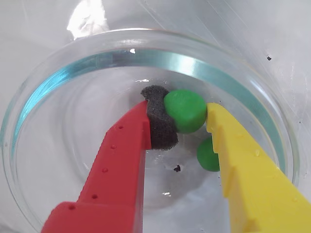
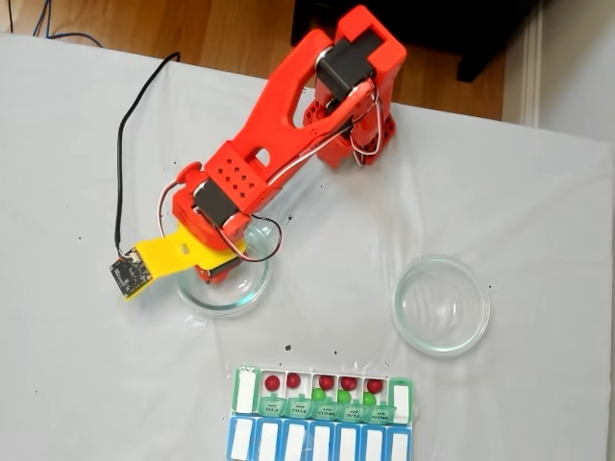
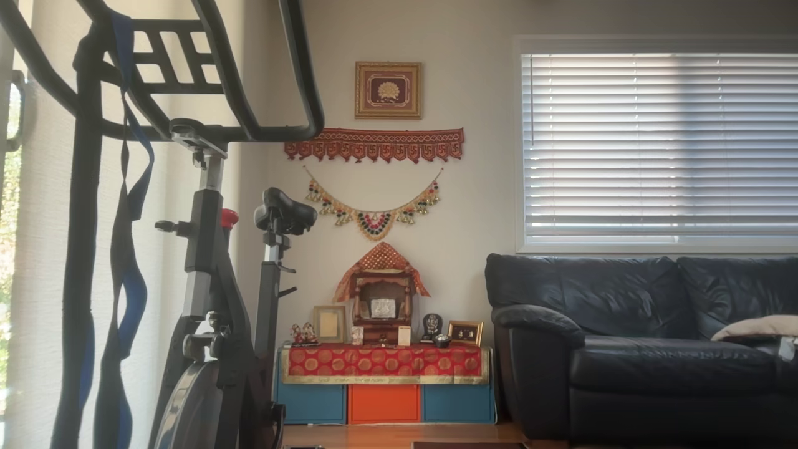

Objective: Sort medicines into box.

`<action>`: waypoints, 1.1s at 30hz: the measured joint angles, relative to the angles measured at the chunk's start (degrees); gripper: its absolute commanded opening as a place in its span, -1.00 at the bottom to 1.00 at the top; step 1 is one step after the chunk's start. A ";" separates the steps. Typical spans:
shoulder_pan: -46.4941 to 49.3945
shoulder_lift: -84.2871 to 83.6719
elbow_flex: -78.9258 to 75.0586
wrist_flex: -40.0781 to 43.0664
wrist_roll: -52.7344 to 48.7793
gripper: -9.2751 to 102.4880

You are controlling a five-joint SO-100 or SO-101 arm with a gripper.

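A green ball is pinched inside a clear glass dish by the gripper, as seen in the wrist view: the ball is pressed between a dark foam pad on the red finger and the tip of the yellow finger. The jaws are thus closed upon the ball. A second green ball is seen lower in the same dish, just beside the yellow finger and partly hidden by it.

In the fixed view, the red arm is shown reaching down over the left dish on a white-covered table, while a second glass dish is seen well apart to the right. The pill box is placed near the bottom edge, its upper row of compartments open except for the two at the ends; red balls are seen in five of them, with green balls beside three of those. A lower row of blue lids is shown shut.

A room with a black sofa and an exercise bike is shown in the other view.
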 measured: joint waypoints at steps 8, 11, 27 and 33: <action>0.00 5.36 -1.32 7.56 1.14 -0.81; -1.32 7.91 -2.81 11.69 3.69 -0.81; -16.70 8.00 -23.55 33.75 23.47 -0.82; -21.62 0.53 -34.54 39.64 30.94 -0.81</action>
